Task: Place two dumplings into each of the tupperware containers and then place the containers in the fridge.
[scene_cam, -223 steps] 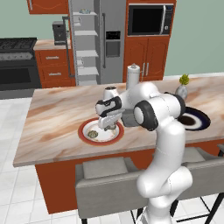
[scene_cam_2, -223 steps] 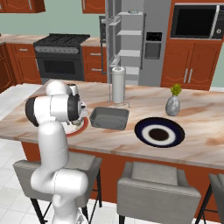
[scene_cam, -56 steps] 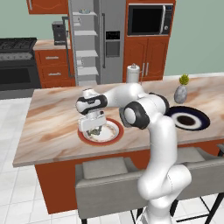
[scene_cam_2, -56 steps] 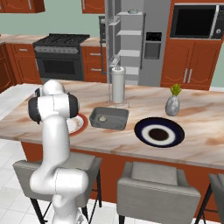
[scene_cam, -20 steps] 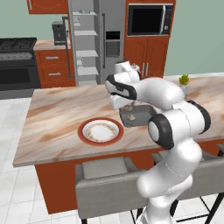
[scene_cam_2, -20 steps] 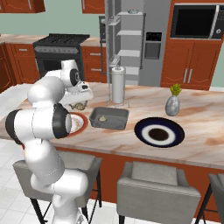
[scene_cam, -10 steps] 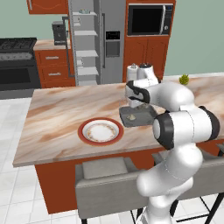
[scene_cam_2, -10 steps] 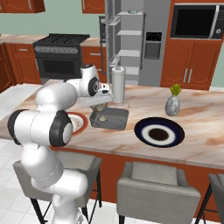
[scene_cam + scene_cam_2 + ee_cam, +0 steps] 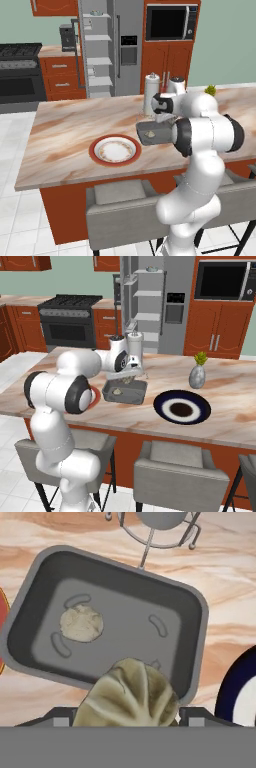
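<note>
Resting between the two dark finger tips, a pale beige crimped dumpling (image 9: 128, 693) is held in the white arm's gripper (image 9: 128, 376), whose jaws stand fairly wide around it, just above the near edge of the dark grey rectangular tupperware container (image 9: 192, 617). A second small tan dumpling (image 9: 81, 623) already lies on the floor of that tub, towards its left end. The container sits on the marbled beige countertop (image 9: 70, 125), with a red-rimmed round plate (image 9: 115, 150) just to its left and a dark blue plate with a white ring (image 9: 181, 407) near on its right. Behind the tub stands a white paper-towel roll on a wire holder (image 9: 151, 92). Farther right is a small grey vase with a green sprig (image 9: 197, 374). Across the room stands the tall grey steel fridge (image 9: 157, 301), open, its pale shelves showing.
</note>
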